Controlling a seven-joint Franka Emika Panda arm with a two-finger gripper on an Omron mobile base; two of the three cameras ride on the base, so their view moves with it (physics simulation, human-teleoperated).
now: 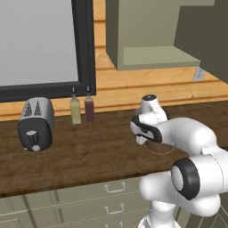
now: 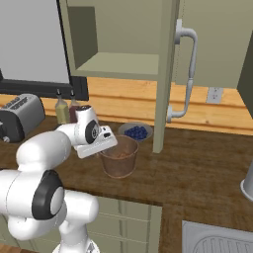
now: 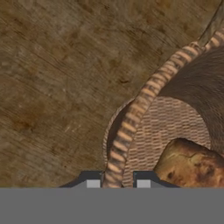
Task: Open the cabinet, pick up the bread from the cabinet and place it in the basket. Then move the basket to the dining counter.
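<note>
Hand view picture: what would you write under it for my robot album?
The claw pinches the basket rim, with the bread inside.

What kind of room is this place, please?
Most likely a kitchen: a toaster stands on a wooden worktop with green drawers beneath, and an open wall cabinet hangs above.

I have the white arm with dark joints folded forward from its base, elbow bulging low and the wrist turned so the hand points down. My two-finger gripper [image 3: 117,183] sits with one dark tip on each side of the woven brown basket's rim [image 3: 131,122], jaws drawn in close against it.
</note>
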